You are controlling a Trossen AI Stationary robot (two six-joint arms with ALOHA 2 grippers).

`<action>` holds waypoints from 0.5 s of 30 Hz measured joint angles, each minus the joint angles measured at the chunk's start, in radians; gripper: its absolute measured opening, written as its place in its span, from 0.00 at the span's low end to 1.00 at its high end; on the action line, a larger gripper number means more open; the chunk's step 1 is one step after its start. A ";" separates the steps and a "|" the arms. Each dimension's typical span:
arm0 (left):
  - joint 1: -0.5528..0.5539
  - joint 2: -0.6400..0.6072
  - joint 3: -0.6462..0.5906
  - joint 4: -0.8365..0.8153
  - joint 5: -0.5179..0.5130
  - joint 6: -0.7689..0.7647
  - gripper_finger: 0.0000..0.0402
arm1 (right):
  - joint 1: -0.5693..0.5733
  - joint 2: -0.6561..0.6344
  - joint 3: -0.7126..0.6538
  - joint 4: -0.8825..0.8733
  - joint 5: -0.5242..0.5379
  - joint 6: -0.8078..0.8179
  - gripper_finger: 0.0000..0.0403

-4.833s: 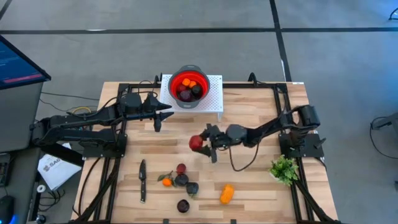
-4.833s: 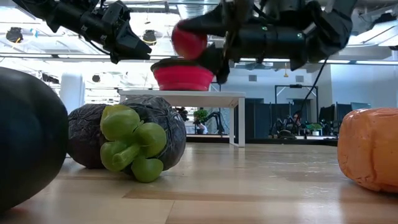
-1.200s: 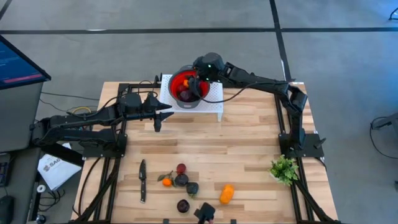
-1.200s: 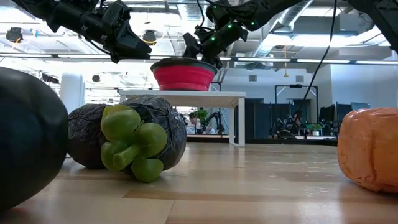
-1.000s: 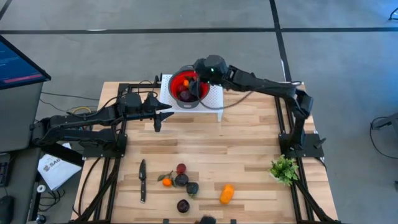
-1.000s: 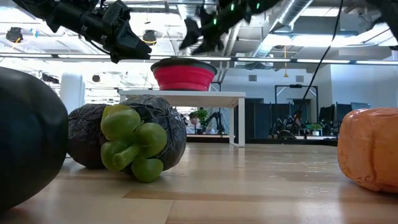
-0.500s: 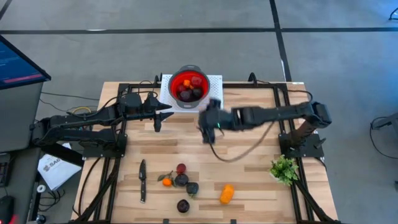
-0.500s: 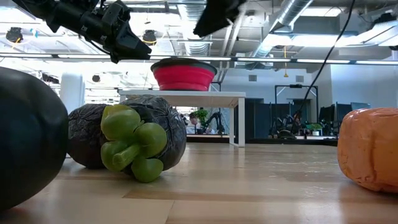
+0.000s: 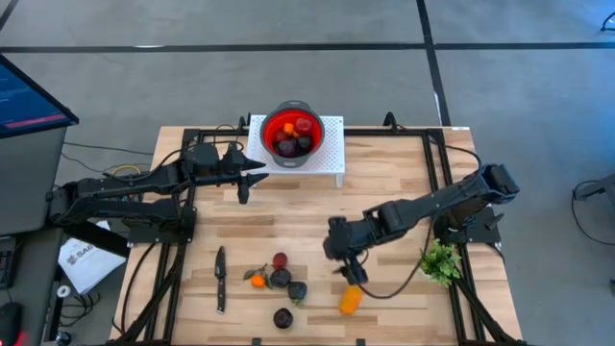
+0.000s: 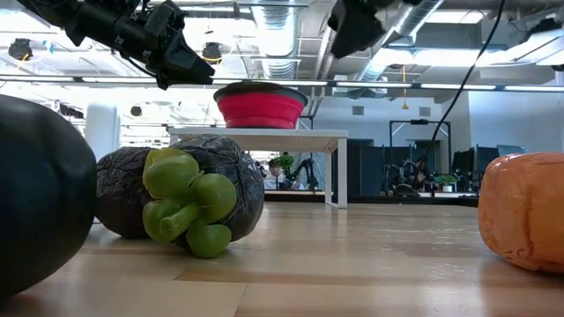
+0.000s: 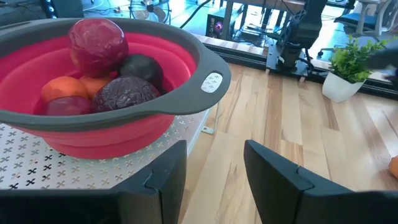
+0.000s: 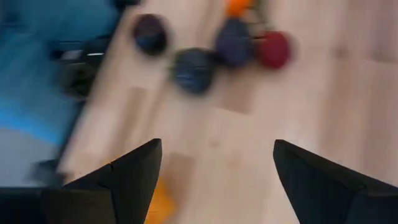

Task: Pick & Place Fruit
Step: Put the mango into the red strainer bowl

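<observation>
A: High view – where's the right gripper [image 9: 348,261]?

B: Over the light wooden slatted table [image 9: 384,192], near its front edge, just above the elongated orange fruit [image 9: 351,300]. Right wrist view shows its two dark fingers [image 12: 134,171] spread wide w/ nothing between them; that orange piece sits beside one finger.

A: And the rest of the loose fruit?

B: Small cluster to the left of the gripper: a small red round piece [image 9: 280,259], a little orange one [image 9: 258,282] w/ green leaves, two dark purple ones [image 9: 281,279] touching or nearly so, and another dark round one [image 9: 283,317] nearer the edge. A slim black knife [image 9: 220,279] lies well left of them.

A: Anything placed?

B: Yes. The red collapsible bowl w/ grey rim [image 9: 291,133] sits on a white perforated stand [image 9: 332,154] at the table's back. Left wrist view: a red round fruit [image 11: 97,38], orange and dark wrinkled purple pieces inside.

A: Left gripper [image 9: 258,174]?

B: Hovers just left of the bowl stand, fingers [image 11: 163,177] apart, empty. Green leafy potted sprig [image 9: 440,261] at the right edge.
</observation>
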 joint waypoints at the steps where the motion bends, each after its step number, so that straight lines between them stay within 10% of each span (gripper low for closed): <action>1: 0.000 0.000 0.000 0.000 0.000 0.000 0.38 | 0.010 0.000 0.000 0.003 -0.039 0.003 0.75; 15: 0.000 0.000 0.000 0.005 0.000 -0.030 0.38 | 0.187 0.169 0.000 -0.022 -0.145 -0.163 0.89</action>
